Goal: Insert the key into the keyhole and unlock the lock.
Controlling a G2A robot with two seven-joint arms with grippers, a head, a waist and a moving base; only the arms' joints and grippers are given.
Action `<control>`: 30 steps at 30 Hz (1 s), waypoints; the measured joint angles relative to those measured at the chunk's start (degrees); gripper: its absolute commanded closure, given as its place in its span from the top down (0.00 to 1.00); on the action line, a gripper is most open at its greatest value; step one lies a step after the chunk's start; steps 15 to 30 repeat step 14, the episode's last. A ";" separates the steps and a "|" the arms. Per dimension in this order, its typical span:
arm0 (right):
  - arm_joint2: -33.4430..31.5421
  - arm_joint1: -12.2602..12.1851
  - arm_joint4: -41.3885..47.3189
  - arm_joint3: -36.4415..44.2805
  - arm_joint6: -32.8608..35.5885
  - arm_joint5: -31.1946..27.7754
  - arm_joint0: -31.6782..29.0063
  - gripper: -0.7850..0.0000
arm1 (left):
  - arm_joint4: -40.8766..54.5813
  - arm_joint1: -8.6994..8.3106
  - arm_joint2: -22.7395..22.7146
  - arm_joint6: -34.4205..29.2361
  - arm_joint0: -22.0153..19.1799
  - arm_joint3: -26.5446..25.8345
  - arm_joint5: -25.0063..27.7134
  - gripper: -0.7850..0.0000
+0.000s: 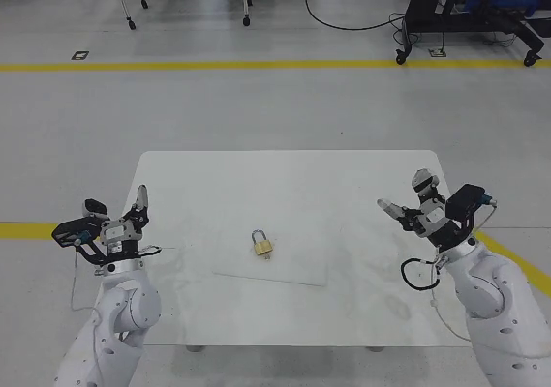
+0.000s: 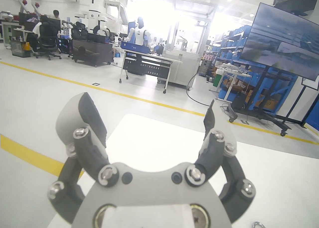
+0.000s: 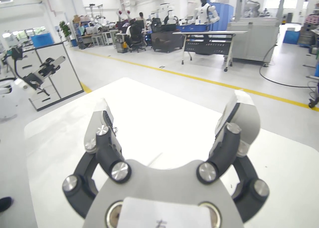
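Note:
A small brass padlock (image 1: 261, 244) with a silver shackle lies near the middle of the white table (image 1: 285, 184), on a thin clear mat (image 1: 299, 266). My left gripper (image 1: 118, 201) (image 2: 148, 114) hovers at the table's left edge, open and holding nothing. At the right edge my right gripper (image 1: 404, 193) (image 3: 170, 104) is also open and holds nothing. Both are well apart from the padlock. In the right wrist view a small metal piece (image 3: 115, 128) peeks out beside one finger. A metal ring (image 2: 258, 225) shows at the edge of the left wrist view.
The table stands on a pale floor crossed by yellow lines (image 1: 256, 66). The left arm's gripper (image 3: 51, 66) appears far off in the right wrist view. Desks, racks and a large screen (image 2: 281, 42) stand in the room behind.

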State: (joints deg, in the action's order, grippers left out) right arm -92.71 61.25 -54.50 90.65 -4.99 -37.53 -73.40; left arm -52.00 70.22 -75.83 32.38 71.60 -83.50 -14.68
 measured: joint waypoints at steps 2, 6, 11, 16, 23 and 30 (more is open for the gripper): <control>-1.35 -0.13 0.27 0.39 -1.62 -1.04 -1.67 1.00 | 0.02 -0.01 0.00 -0.05 0.01 -0.02 0.03 1.00; -2.02 -0.20 0.98 0.52 -2.37 -2.18 -2.28 1.00 | 0.03 -0.01 0.00 -0.05 0.01 -0.02 0.03 1.00; -1.99 -0.20 0.97 0.50 -2.34 -2.13 -2.24 1.00 | 0.03 -0.01 0.00 -0.04 0.01 -0.02 0.03 1.00; -1.99 -0.20 0.97 0.50 -2.34 -2.13 -2.24 1.00 | 0.02 -0.01 0.00 -0.04 0.01 -0.02 0.03 1.00; -1.99 -0.20 0.97 0.50 -2.34 -2.13 -2.24 1.00 | 0.02 -0.01 0.00 -0.04 0.01 -0.02 0.03 1.00; -1.99 -0.20 0.97 0.50 -2.34 -2.13 -2.24 1.00 | 0.02 -0.01 0.00 -0.04 0.01 -0.02 0.03 1.00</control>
